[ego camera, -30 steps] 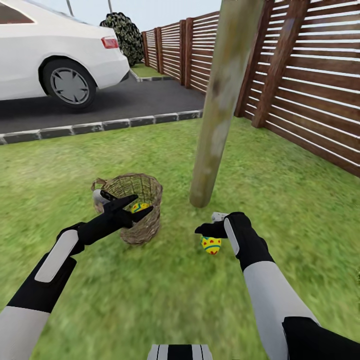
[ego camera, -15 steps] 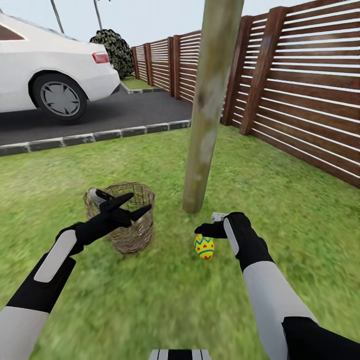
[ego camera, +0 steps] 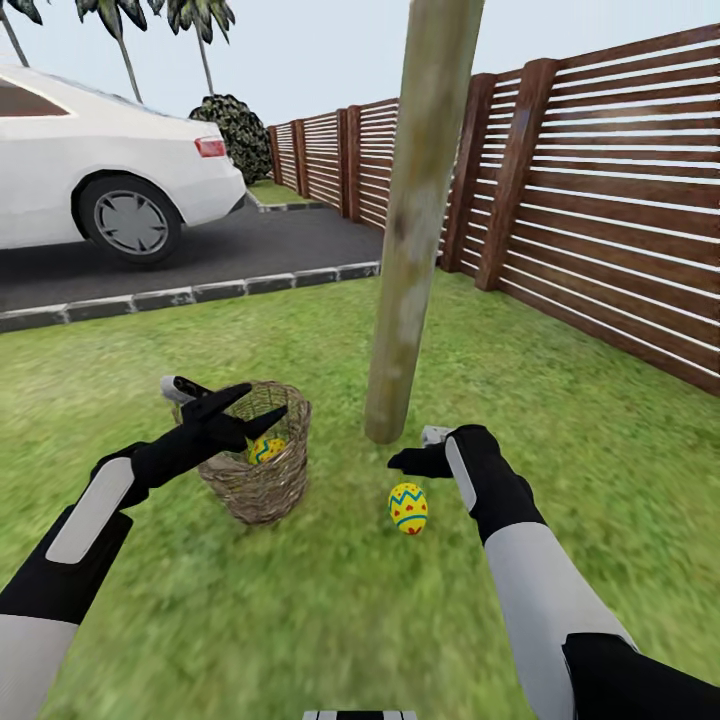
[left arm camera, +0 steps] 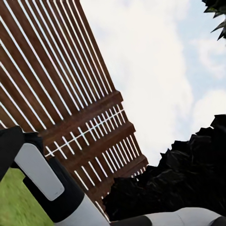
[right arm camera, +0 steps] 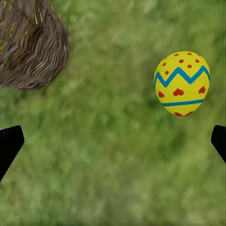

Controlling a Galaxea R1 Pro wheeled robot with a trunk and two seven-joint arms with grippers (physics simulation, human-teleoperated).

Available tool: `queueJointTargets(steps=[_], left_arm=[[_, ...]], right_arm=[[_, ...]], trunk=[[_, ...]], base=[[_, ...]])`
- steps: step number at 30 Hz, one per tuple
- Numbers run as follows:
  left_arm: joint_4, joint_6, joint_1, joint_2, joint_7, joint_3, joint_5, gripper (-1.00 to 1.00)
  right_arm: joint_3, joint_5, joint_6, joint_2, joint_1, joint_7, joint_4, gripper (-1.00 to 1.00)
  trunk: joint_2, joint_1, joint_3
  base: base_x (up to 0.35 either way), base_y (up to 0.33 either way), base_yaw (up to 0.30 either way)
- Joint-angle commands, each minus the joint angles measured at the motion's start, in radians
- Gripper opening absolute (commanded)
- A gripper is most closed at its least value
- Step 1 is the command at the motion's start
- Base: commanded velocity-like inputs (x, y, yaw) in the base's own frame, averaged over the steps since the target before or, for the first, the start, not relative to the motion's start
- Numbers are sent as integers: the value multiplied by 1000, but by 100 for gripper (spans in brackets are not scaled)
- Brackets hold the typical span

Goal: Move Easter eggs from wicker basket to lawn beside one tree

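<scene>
The wicker basket (ego camera: pixel 252 478) stands on the lawn (ego camera: pixel 300 610), left of the tree (ego camera: pixel 412 230). One Easter egg (ego camera: pixel 264 448) shows inside it, yellow with a blue zigzag. My left gripper (ego camera: pixel 262 402) hovers open over the basket's rim, holding nothing. Another Easter egg (ego camera: pixel 408 507) lies on the grass close to the trunk's foot. My right gripper (ego camera: pixel 420 456) hangs open just above it. In the right wrist view this egg (right arm camera: pixel 182 83) rests on grass between the spread fingertips (right arm camera: pixel 9 145), with the basket (right arm camera: pixel 29 44) off to one side.
A brown slatted fence (ego camera: pixel 600 210) runs behind the tree on the right. A grey stone kerb (ego camera: pixel 190 293) edges the dark driveway, where a white car (ego camera: pixel 100 165) is parked. A dark bush (ego camera: pixel 238 125) stands by the fence's far end.
The whole picture has shifted, so the camera has moved. The egg by the trunk stays where it lay, and my right gripper keeps its place while the left has shifted a little to the left; both stay open.
</scene>
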Motion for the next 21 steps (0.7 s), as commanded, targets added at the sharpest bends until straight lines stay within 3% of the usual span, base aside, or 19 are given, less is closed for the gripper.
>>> queueJointTargets(steps=[1, 7, 17, 21], left_arm=[[1, 3, 0, 1, -3, 1, 2, 100], [9, 10, -1, 3, -3, 38, 2, 100], [18, 11, 0, 3, -3, 45, 5, 100], [19, 11, 0, 3, -3, 46, 4, 100]], right_arm=[[-4, 3, 5, 1, -1, 5, -1, 100], [-5, 3, 6, 1, -1, 5, -4, 100], [-5, 3, 6, 1, -1, 5, -4, 100], [-5, 3, 5, 1, -1, 5, -5, 100]], trunk=[[0, -1, 3], [1, -3, 26], [4, -8, 65], [27, -21, 78]], base=[[0, 0, 0], [-66, 145, 0], [-125, 272, 0], [-126, 275, 0]])
